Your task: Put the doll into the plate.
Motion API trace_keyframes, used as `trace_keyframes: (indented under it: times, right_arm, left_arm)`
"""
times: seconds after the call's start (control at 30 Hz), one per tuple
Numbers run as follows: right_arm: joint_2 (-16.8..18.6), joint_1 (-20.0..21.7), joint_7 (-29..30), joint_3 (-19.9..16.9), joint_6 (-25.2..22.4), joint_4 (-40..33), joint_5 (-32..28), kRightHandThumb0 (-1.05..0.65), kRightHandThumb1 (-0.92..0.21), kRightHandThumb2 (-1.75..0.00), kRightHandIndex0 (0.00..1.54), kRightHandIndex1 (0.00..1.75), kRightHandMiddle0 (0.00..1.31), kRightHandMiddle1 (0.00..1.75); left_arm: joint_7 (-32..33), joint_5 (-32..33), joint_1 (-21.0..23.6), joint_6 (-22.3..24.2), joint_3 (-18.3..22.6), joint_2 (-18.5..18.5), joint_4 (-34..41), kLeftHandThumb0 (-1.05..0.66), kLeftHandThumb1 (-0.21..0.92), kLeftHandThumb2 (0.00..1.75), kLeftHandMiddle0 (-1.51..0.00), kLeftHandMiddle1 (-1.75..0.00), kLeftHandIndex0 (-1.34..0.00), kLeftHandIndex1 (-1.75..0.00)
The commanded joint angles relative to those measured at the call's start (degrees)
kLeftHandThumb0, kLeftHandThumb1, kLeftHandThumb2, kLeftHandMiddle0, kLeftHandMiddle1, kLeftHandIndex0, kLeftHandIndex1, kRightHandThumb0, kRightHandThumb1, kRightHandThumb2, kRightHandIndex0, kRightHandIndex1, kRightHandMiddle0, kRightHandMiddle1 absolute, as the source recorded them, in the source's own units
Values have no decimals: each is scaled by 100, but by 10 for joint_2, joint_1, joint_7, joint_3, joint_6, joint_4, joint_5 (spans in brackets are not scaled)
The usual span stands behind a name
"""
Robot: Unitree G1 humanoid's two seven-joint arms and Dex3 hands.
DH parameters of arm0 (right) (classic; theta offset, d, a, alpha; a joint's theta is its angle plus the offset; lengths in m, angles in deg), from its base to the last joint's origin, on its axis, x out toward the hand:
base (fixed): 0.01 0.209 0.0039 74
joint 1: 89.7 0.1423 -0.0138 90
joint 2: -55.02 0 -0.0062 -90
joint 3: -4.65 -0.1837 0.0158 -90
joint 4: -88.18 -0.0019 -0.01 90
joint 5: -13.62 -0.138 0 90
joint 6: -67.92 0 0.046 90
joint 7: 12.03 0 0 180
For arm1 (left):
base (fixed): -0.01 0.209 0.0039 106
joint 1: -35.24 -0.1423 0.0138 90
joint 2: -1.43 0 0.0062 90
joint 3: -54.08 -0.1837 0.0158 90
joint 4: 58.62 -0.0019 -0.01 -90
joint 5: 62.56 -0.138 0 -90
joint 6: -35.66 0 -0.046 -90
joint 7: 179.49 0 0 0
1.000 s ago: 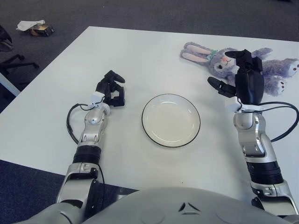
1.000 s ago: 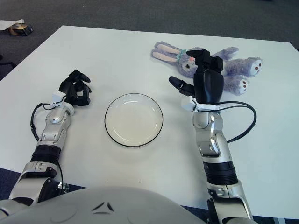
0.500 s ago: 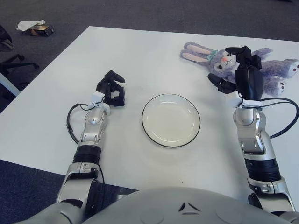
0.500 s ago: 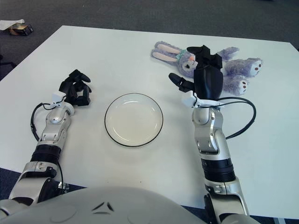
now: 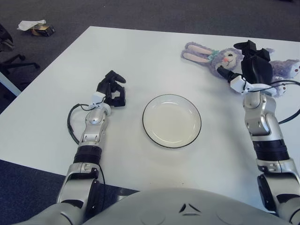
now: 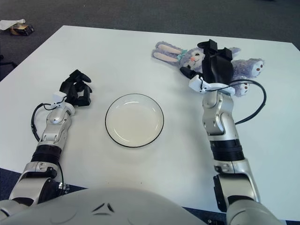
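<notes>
Bright, even light falls from overhead on the matte white tabletop (image 5: pixel 154 56), with no hard glare. Shadows are soft and short, hugging the shallow white black-rimmed plate (image 5: pixel 172 121). Both views are crisp throughout, and the table's edges run nearly straight.

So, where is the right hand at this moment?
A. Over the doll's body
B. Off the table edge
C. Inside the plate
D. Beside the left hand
A: the right hand shows over the purple doll at the far right of the table, away from the plate.
</notes>
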Motion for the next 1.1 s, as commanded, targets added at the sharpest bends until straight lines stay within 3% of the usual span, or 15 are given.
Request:
trace_keyframes:
  times: [0.0, 0.6, 0.83, 1.07]
  right_arm:
    - [-21, 15, -1, 7, 4, 26, 11, -82, -92, -53, 0, 84, 0, 88]
    - [-54, 76, 29, 42, -14, 148, 50, -86, -89, -51, 0, 70, 0, 91]
    - [-71, 113, 42, 61, 17, 232, 44, -91, -91, -50, 0, 70, 0, 100]
    - [-82, 129, 43, 71, 39, 272, 34, -94, -91, -47, 0, 74, 0, 106]
  left_arm:
    - [8, -7, -35, 4, -7, 20, -30, -1, 27, 138, -53, -175, -52, -175]
    - [1, -3, -35, 11, -7, 18, -30, -1, 28, 137, -53, -175, -51, -175]
    - [-6, 2, -32, 1, -5, 16, -40, -1, 28, 137, -53, -175, -51, -175]
    - [-8, 2, -29, -5, -3, 14, -50, -1, 28, 137, -53, -175, -51, -175]
